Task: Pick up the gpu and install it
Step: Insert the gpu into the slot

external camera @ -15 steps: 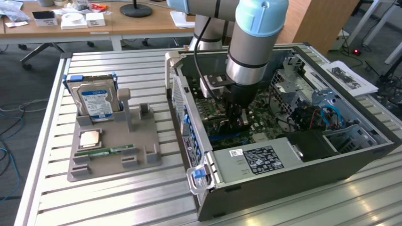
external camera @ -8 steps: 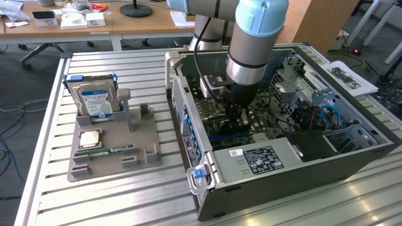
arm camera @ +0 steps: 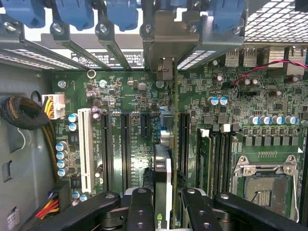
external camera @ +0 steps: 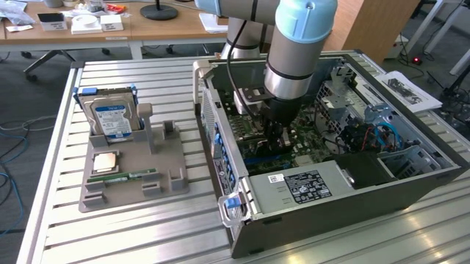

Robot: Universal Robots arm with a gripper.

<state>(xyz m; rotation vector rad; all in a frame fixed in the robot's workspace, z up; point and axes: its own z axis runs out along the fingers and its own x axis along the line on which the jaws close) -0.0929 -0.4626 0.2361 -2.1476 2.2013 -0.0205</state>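
My gripper (external camera: 279,138) reaches down inside the open computer case (external camera: 242,181), low over the green motherboard (external camera: 253,124). In the wrist view the gripper (arm camera: 163,199) is shut on the gpu (arm camera: 162,168), a thin card seen edge-on between the two black fingers (arm camera: 141,209). The card stands upright over the motherboard (arm camera: 130,96), lined up between two long black expansion slots (arm camera: 124,149). Its far end points at the grey metal bracket (arm camera: 166,43) on the case's rear wall. I cannot tell whether the card's lower edge sits in a slot.
On the exterior view's left, a grey holder tray (external camera: 125,187) carries a silver hard drive with a blue label (external camera: 114,118), a square chip (external camera: 105,161) and a green memory stick (external camera: 121,177). The power supply (external camera: 301,187), a cable bundle (arm camera: 24,113) and blue slot latches (arm camera: 77,12) stand well off from the gripper.
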